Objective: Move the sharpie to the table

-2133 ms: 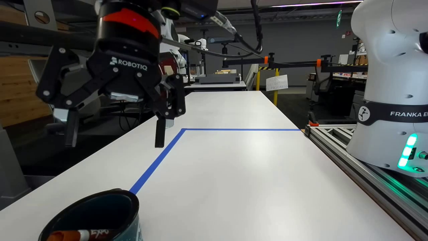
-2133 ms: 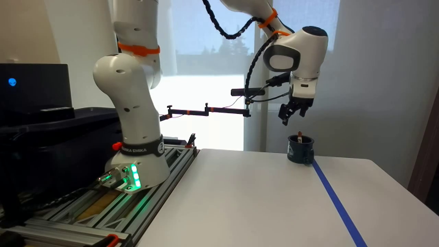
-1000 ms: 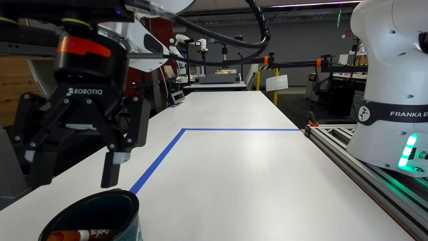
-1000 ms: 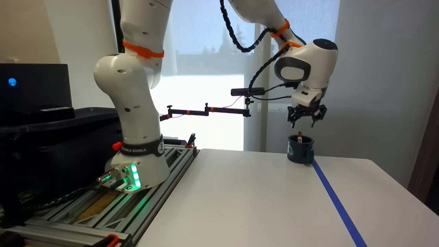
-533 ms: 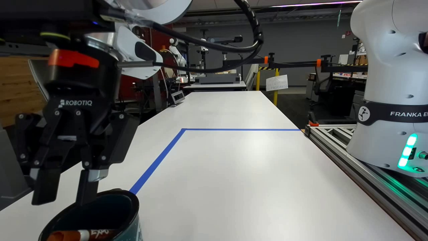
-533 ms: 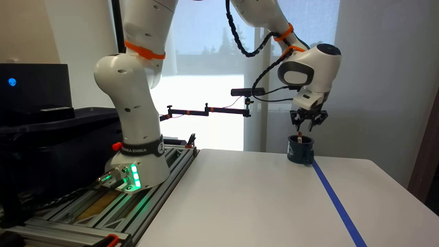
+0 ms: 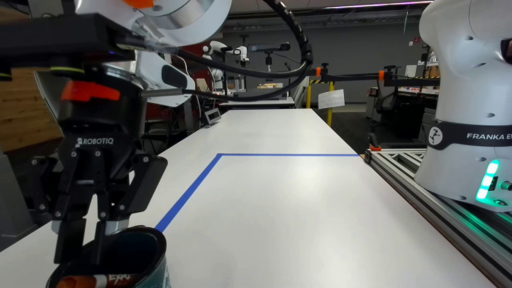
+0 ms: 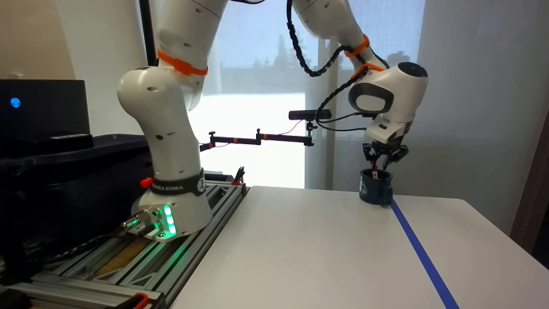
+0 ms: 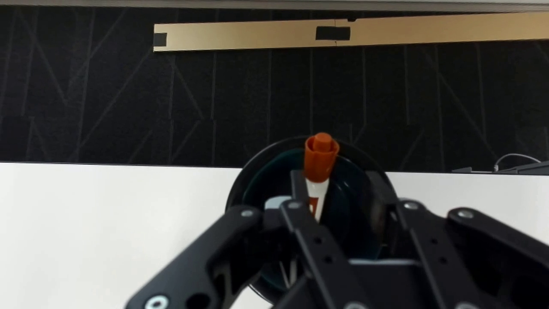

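Observation:
The sharpie (image 9: pixel 319 166), with an orange cap and white barrel, leans in a dark cup (image 8: pixel 372 194) that stands on the white table (image 7: pixel 304 208). Only its upper part shows in the wrist view; its lower end is hidden. My gripper (image 9: pixel 338 175) is above the cup with its jaws partly spread around the marker. The left finger in the wrist view overlaps the barrel's side, while a dark gap separates the marker from the right finger. In an exterior view the fingertips of the gripper (image 7: pixel 81 256) reach the cup's mouth, over the orange cap.
Blue tape (image 8: pixel 422 253) runs along the table from the cup. Just beyond the cup, the table's edge drops to a dark floor (image 9: pixel 240 98). The robot base (image 8: pixel 176 210) stands on a metal rail frame along one side. A bracket bar (image 8: pixel 281 138) carries a camera.
My gripper has come down to the cup's mouth and turned somewhat. Its jaws have drawn closer together. The cup and the sharpie have stayed where they were.

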### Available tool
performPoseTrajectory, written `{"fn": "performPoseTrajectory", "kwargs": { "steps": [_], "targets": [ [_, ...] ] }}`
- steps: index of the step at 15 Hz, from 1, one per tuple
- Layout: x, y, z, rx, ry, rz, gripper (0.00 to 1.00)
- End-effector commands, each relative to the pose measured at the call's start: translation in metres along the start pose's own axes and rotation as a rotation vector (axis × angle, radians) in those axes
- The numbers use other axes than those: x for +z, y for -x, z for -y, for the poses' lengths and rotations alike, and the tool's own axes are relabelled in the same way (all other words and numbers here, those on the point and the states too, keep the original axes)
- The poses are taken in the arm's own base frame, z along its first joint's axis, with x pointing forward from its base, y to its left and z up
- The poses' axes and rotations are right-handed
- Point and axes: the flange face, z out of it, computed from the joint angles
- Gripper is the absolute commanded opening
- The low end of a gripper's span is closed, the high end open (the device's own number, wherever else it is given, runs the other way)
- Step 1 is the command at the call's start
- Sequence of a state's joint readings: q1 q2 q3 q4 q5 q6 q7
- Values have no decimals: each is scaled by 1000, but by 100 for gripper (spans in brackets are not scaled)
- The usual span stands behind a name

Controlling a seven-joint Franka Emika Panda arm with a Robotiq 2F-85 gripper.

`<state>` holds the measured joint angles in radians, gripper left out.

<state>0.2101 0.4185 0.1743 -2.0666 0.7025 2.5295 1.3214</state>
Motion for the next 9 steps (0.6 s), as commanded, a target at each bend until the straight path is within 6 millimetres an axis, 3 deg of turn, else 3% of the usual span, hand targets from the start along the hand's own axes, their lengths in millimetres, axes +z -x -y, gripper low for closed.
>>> {"fn": "performPoseTrajectory", "kwargs": {
  "steps": [1, 6, 9],
  "targets": [
    [2, 5, 5, 26, -4, 9, 36],
    [7, 2, 4, 40, 3, 4, 29],
    [11, 0, 2, 44, 9, 2, 32]
  ]
}}
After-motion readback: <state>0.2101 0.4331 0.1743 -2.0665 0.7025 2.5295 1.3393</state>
